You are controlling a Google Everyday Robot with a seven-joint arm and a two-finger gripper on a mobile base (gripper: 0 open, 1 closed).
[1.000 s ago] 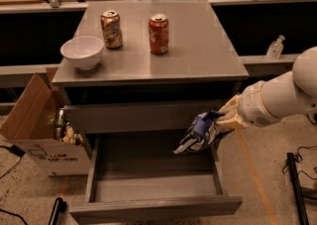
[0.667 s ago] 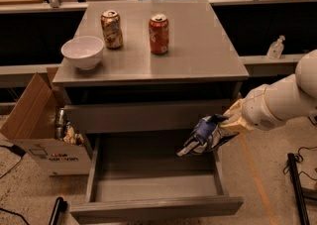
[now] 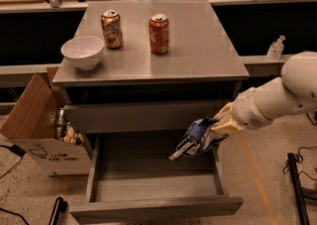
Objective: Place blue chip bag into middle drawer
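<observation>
The blue chip bag [image 3: 194, 139], crumpled dark blue with white patches, hangs in the air over the right side of the open middle drawer [image 3: 153, 179]. My gripper [image 3: 214, 131] comes in from the right on a white arm and is shut on the bag's upper right end. The bag's lower end droops toward the drawer floor but stays above it. The drawer is pulled out, wide and shallow, with a bare grey floor.
On the cabinet top stand an orange-red soda can [image 3: 159, 33], a second can [image 3: 112, 28] and a white bowl [image 3: 82, 51]. An open cardboard box [image 3: 37, 130] with items sits left of the cabinet. A closed drawer front [image 3: 143, 116] is above the open drawer.
My gripper and the bag have shifted a little lower over the drawer. Nothing else has moved.
</observation>
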